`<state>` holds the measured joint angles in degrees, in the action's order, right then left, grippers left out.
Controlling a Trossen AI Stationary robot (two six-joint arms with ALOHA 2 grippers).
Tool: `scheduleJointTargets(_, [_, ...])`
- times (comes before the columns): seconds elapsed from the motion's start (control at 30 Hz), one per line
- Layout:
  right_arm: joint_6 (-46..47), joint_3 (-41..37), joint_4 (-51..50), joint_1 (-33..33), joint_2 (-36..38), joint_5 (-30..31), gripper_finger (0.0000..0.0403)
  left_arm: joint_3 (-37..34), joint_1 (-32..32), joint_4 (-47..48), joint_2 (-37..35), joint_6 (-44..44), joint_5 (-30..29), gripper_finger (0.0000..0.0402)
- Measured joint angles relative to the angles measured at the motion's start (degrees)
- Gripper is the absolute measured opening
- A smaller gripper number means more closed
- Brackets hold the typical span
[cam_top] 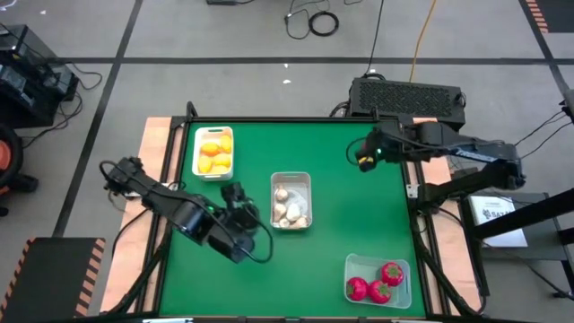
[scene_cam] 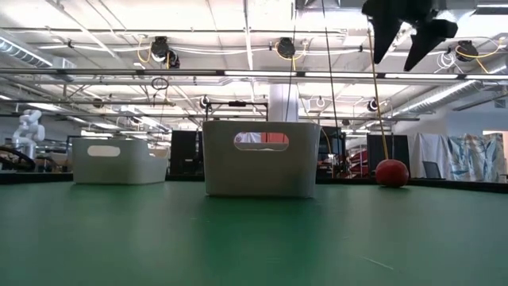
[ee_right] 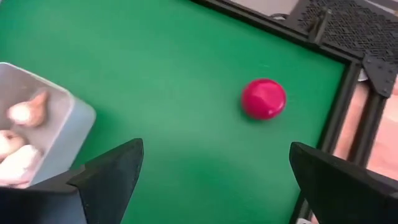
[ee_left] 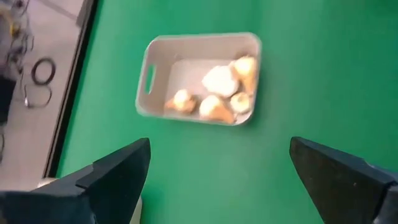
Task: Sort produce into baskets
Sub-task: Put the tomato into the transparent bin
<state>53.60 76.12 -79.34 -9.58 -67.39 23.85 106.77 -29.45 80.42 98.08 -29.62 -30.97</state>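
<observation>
With right fingers (ee_right: pixel 112 174) and left fingers (ee_left: pixel 118 174) both spread empty, could knock the loose red piece of produce rolling toward the bench (ee_right: pixel 186 62) corner if lowered off-centre.

I work in a robotics lab or industrial workshop. Above my green-topped work table (scene_cam: pixel 254 238) run exposed ceiling beams with strip lights (scene_cam: pixel 238 75) and hanging cables. Beyond the table stands a small white humanoid robot (scene_cam: pixel 28 131). Around the table, loose black cables (cam_top: pixel 314 20) lie on grey floor tiles.
</observation>
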Motion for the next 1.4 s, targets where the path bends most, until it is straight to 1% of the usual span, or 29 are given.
scheduleJointTargets(0.17, [-5.33,-1.52,1.82,-6.78,-1.30,-0.46,0.0394,-10.90,0.06,-2.34,-8.02,-7.39,-1.24,0.0391])
scheduleJointTargets(0.33, [-13.21,-7.49,10.51,-15.55,-2.10,-7.06,0.0394,-22.88,0.04,-13.67,-15.09,-11.84,-1.14,0.0391])
scheduleJointTargets(0.43, [-15.11,-11.57,15.53,-20.18,-2.11,-7.70,0.0394,-28.89,0.04,-21.55,-17.80,-12.11,-0.91,0.0391])
scheduleJointTargets(0.53, [-14.90,-15.20,18.10,-24.40,-2.17,-7.69,0.0394,-32.94,0.17,-26.88,-19.11,-12.41,0.13,0.0391])
scheduleJointTargets(0.7, [-14.33,-22.31,26.08,-29.26,-2.19,-7.69,0.0394,-36.00,0.73,-29.46,-19.14,-14.92,2.48,0.0391])
scheduleJointTargets(0.9, [-14.98,-28.62,35.39,-33.18,-2.19,-7.95,0.0394,-36.29,1.25,-30.53,-19.14,-15.13,3.22,0.0391])
scheduleJointTargets(0.97, [-15.15,-30.07,37.59,-34.49,-2.28,-9.50,0.0394,-36.29,1.32,-30.79,-19.14,-15.12,3.33,0.0391])
scheduleJointTargets(1.1, [-15.35,-30.64,39.16,-35.87,-4.30,-10.29,0.0394,-36.29,2.07,-30.66,-19.14,-15.08,3.70,0.0391])
scheduleJointTargets(1.3, [-15.75,-30.64,42.09,-36.00,-9.60,-10.42,0.0393,-36.29,4.24,-30.69,-19.14,-14.14,4.43,0.0391])
scheduleJointTargets(1.4, [-15.58,-30.67,41.56,-36.00,-12.38,-10.44,0.0393,-36.29,5.01,-31.07,-19.14,-13.35,5.56,0.0391])
